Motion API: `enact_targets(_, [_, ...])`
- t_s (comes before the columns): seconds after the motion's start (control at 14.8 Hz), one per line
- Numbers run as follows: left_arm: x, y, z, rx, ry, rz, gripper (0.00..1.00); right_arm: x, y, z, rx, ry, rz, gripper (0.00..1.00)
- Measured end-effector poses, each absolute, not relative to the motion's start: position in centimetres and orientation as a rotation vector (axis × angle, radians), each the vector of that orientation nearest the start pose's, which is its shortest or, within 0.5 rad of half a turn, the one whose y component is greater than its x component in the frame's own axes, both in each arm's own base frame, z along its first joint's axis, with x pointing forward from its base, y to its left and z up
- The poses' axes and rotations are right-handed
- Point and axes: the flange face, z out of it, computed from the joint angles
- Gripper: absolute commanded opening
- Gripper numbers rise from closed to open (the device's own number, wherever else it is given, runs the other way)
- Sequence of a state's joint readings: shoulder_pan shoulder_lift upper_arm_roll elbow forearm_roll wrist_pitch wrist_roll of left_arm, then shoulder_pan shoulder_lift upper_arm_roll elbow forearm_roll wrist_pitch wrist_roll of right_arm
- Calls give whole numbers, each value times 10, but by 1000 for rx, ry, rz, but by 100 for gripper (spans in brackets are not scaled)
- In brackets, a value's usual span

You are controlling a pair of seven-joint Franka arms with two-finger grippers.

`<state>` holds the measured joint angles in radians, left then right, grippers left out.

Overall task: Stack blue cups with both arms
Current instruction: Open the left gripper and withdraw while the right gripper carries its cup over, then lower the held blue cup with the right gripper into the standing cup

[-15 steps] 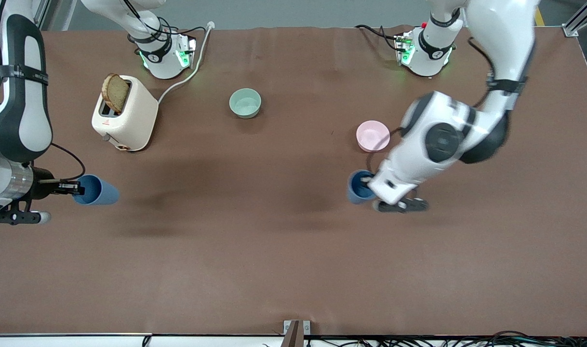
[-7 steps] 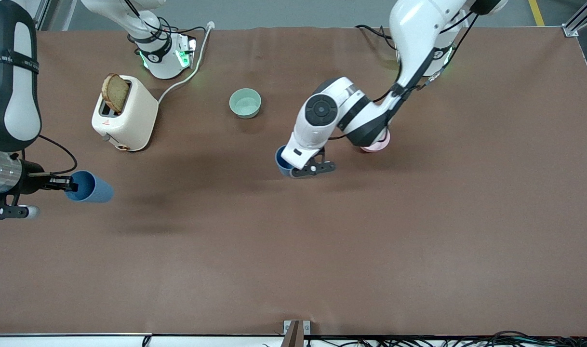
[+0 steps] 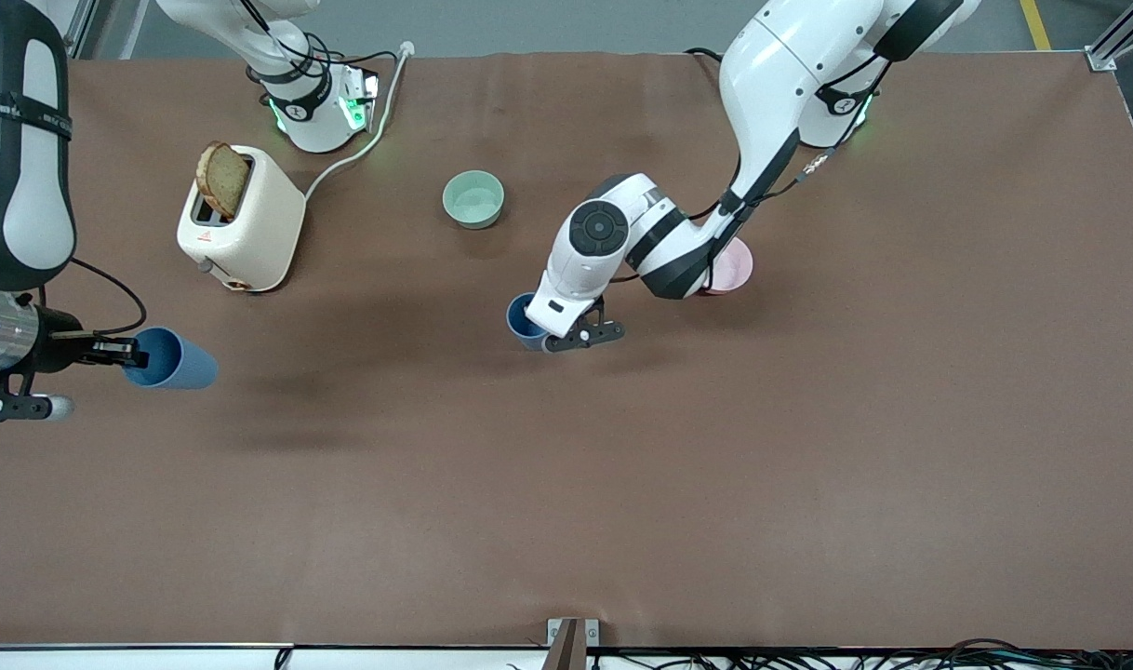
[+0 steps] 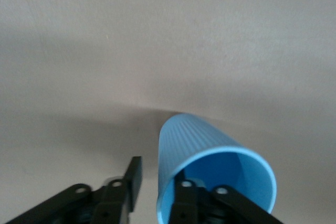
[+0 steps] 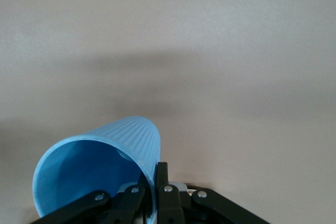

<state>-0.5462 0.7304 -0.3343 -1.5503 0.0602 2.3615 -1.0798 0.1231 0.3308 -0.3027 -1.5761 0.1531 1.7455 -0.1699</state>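
One blue cup [image 3: 524, 319] [image 4: 210, 145] stands mouth up near the table's middle, nearer the front camera than the green bowl. My left gripper [image 3: 542, 331] [image 4: 160, 174] is open astride its rim: one finger is inside the cup and the outer finger [image 4: 135, 169] stands a small gap off the wall. The other blue cup [image 3: 174, 362] [image 5: 105, 150] hangs mouth up above the table at the right arm's end. My right gripper [image 3: 120, 355] [image 5: 153, 174] is shut on its rim, pinching the wall between its fingers.
A cream toaster [image 3: 241, 221] with a bread slice stands close to the right arm's base, its cable running to the table's back edge. A pale green bowl [image 3: 473, 198] sits mid-table. A pink bowl [image 3: 734, 268] is partly covered by the left arm's elbow.
The left arm carried its cup from its own end to the table's middle, and its fingers have parted from the cup wall. The right arm shifted slightly, still holding its cup.
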Motion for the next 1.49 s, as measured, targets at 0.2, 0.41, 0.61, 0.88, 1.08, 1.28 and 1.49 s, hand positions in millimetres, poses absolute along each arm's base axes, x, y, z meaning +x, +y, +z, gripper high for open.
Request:
enact_targets(0.2, [508, -516, 293, -3295, -445, 86, 100, 634, -76, 449, -3058, 51, 199, 6])
enact_targets(0.41, [546, -462, 406, -3207, -535, 52, 100, 633, -51, 460, -3058, 88, 195, 6])
enact_targets(0.61, [578, -363, 516, -3169, -553, -36, 100, 629, 8, 476, -3056, 189, 192, 6])
enact_targets(0.88, [589, -243, 593, -3136, -450, -79, 100, 607, 146, 499, -3056, 235, 170, 4])
enact_targets(1.08, [582, -181, 628, -3118, -317, -71, 100, 567, 269, 505, -3062, 223, 134, 4])
enact_targets(1.28, [574, -134, 645, -3105, -168, -39, 100, 533, 341, 504, -3057, 229, 96, 4])
enact_targets(1.49, [570, -126, 642, -3094, -110, -6, 100, 528, 356, 487, -3064, 225, 93, 4])
